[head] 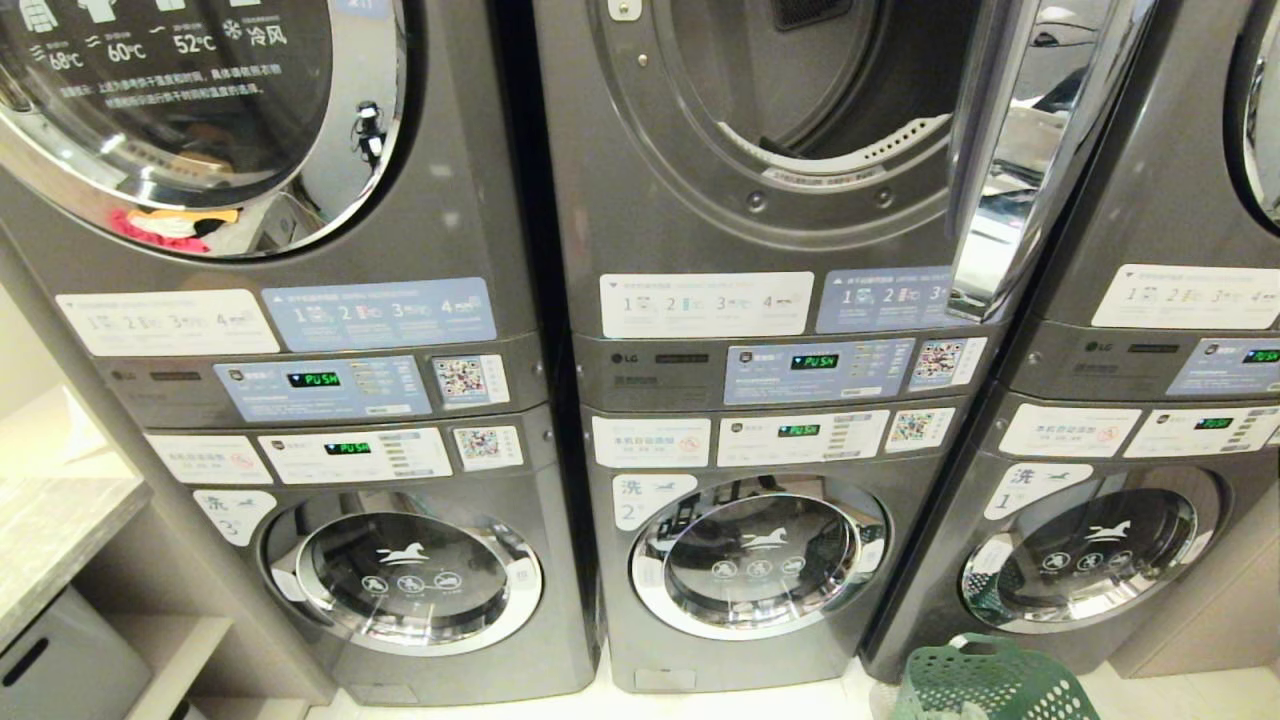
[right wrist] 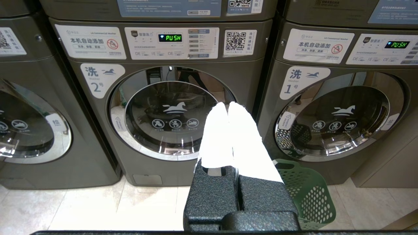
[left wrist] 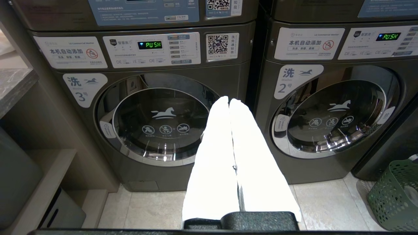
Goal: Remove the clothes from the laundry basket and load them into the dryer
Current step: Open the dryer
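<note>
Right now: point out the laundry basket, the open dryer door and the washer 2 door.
laundry basket (head: pixel 1000 685): head view, green lattice wall.
open dryer door (head: pixel 1040 140): head view, chrome rim.
washer 2 door (right wrist: pixel 173 114): right wrist view, glass near horse mark.

You have three stacked laundry towers across the head view: three dryers on top, at upper left (head: pixel 190 110), upper centre (head: pixel 790 110) and the upper right edge (head: pixel 1262 110), and three washers below, numbered 3 (head: pixel 405 570), 2 (head: pixel 755 560) and 1 (head: pixel 1090 545). One dryer door (head: pixel 1010 150) stands open, right of centre. You see one green laundry basket (head: pixel 990 680) at lower right. Six "PUSH" displays glow green. Each wrist view shows one gripper, two in all (left wrist: pixel 229 101) (right wrist: pixel 228 105).
</note>
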Robot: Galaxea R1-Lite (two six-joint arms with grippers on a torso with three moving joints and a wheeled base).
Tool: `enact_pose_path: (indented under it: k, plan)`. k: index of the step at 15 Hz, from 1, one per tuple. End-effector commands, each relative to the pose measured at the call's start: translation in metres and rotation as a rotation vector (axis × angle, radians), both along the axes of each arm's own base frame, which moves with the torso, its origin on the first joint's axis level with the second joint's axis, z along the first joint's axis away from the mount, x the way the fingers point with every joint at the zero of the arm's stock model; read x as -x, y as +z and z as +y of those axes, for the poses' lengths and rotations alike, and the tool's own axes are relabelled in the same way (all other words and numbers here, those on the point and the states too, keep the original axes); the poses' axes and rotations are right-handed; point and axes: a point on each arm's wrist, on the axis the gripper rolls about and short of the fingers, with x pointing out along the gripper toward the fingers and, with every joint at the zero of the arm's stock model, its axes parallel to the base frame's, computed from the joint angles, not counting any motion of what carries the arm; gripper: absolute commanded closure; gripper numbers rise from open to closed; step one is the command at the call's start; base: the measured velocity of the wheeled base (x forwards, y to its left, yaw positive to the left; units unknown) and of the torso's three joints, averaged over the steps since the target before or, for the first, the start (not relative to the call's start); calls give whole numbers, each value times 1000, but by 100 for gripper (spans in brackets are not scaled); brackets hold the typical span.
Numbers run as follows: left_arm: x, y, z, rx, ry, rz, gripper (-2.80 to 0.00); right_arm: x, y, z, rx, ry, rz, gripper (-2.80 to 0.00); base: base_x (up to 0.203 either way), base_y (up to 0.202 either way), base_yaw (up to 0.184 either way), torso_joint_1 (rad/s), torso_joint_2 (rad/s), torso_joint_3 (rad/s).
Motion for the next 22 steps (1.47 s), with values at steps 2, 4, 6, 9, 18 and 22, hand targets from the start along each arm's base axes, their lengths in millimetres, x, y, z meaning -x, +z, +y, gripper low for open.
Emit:
enact_pose_path:
  k: [2,4,6,9,18,22]
  plan:
    - [0,0,0,-12,-3,2,0,0,0,0,-1,-1,1,0,0,0,0,0,0,0]
    - [0,-1,0,-34,-6,5,0,0,0,0,-1,-1,0,0,0,0,0,0,0,0]
    - [0,0,0,-49,-10,5,0,0,0,0,-2,1,-1,0,0,0,0,0,0,0]
    - [0,0,-1,-93,-36,2,0,0,0,0,-13,-2,1,0,0,0,0,0,0,0]
    - [0,0,-1,-88,-33,2,0,0,0,0,-8,-1,2,0,0,-46,0,2,2,1]
    - [0,0,-1,-84,-33,3,0,0,0,0,-10,-1,0,0,0,-194,1,1,0,2]
